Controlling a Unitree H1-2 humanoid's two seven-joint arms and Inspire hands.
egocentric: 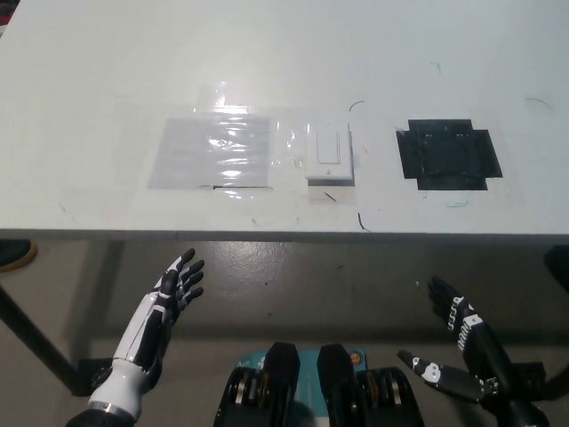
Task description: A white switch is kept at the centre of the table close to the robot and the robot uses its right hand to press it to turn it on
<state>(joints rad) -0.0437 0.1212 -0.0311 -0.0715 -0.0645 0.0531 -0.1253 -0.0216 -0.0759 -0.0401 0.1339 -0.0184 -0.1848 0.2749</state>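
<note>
The white left hand (169,298) hangs below the near edge of the tabletop (284,62) at the lower left, fingers spread and holding nothing. On the tabletop, a clear plastic sheet (212,151) lies left of centre, the white switch (329,154) sits just right of it near the near edge (untouched), and a black tape patch (449,154) lies farther right. The black right hand (458,342) is at the lower right, below the tabletop edge, fingers apart and empty.
</note>
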